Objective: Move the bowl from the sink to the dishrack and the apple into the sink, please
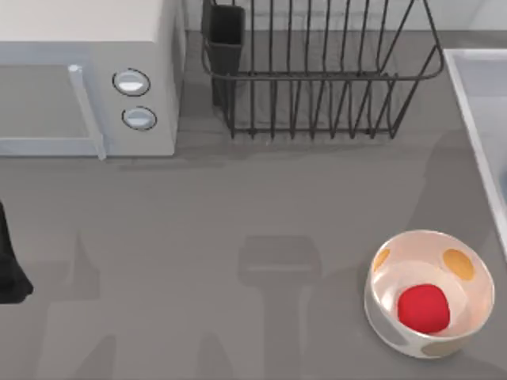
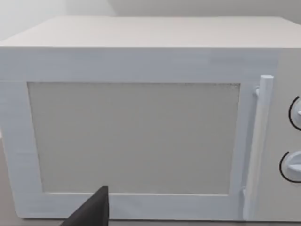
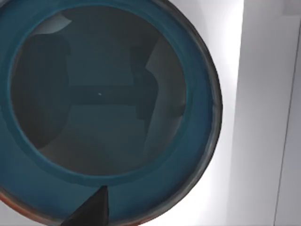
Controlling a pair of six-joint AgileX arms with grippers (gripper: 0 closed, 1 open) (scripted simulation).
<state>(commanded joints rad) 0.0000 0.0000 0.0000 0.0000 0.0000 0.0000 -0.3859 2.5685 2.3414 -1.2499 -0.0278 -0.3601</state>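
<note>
Right gripper [image 3: 91,212]: above the bowl [image 3: 103,117], one dark fingertip over its near rim; whether it is released or clenched, I cannot tell
Bowl: teal, upright in the sink [image 3: 263,117]; its orange-red line shows at the rim's edge
Left gripper [image 2: 91,212]: facing the microwave [image 2: 141,122] door; its state I cannot tell
Apple [image 1: 423,308]: inside the spotted bowl [image 1: 428,294], near the table's [image 1: 238,222] right edge
Sink [image 1: 475,95]: right edge of the table, beyond the spotted bowl
Dishrack [image 1: 317,71]: far side, between microwave and sink; cup at its left corner
</note>
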